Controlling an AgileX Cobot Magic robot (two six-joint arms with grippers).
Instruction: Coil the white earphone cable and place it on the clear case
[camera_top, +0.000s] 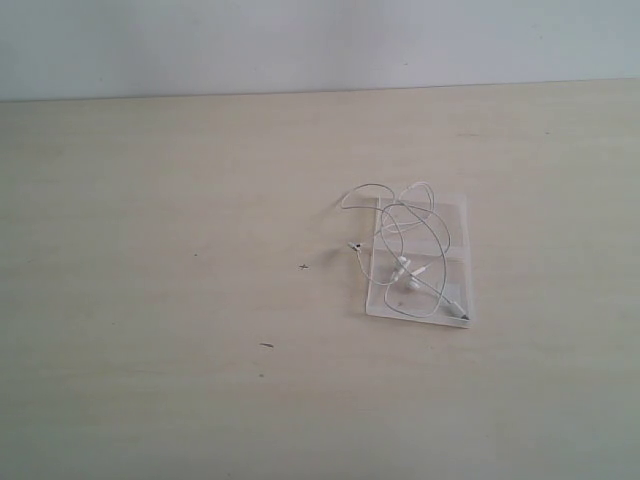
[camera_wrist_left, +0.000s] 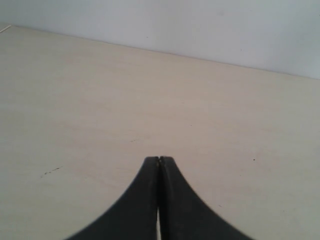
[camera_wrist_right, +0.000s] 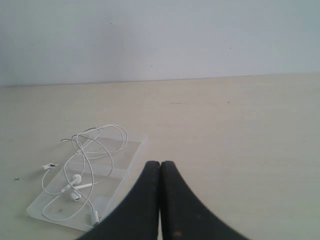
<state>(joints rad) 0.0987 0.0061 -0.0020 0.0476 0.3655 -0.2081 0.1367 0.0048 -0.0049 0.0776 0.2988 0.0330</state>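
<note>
Two dark specks (camera_top: 303, 266) mark table (camera_top: 150, 200) near clear case (camera_top: 458, 232)

My left gripper (camera_wrist_left: 159, 160) and right gripper (camera_wrist_right: 160, 163) are black. The cable (camera_top: 403, 266) is white, the case (camera_top: 458, 230) clear. The table (camera_top: 150, 250) is pale beige with faint grain and dark specks; the wall (camera_top: 300, 40) is plain grey-white.

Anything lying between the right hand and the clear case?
No. In the right wrist view only bare tabletop shows between the shut right hand and the clear case, with the white earphone cable looped loosely across it.
</note>
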